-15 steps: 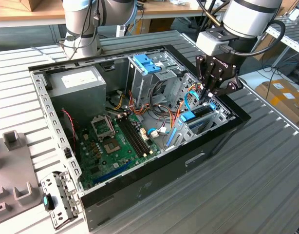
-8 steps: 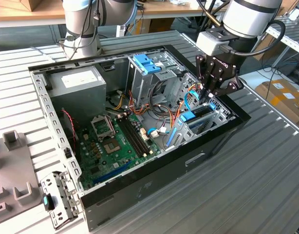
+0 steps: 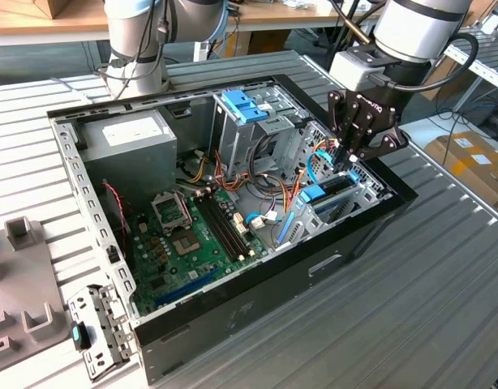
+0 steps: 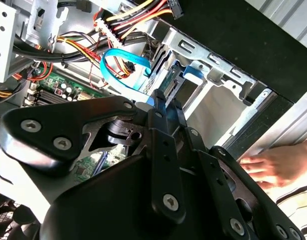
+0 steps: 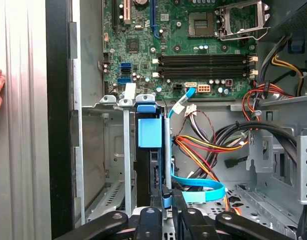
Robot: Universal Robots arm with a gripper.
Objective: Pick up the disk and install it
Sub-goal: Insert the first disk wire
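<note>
Well, the gripper [image 3: 347, 166], fingers pinched narrow, hangs over the disk [image 5: 148, 132] standing edgewise in its bay [image 5: 96, 150] (three o'clock in the exterior view); the blue cable [image 4: 123, 51] beside could snag, I'd guess.

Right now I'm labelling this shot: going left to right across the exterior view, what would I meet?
Grey moulded fixture → grey metal power-supply box → wide blue plastic bracket → black robot gripper → brown cardboard box.

Disk [image 5: 149, 132] apparently upright in bay [image 5: 93, 150] inside case [image 3: 233, 316].
</note>
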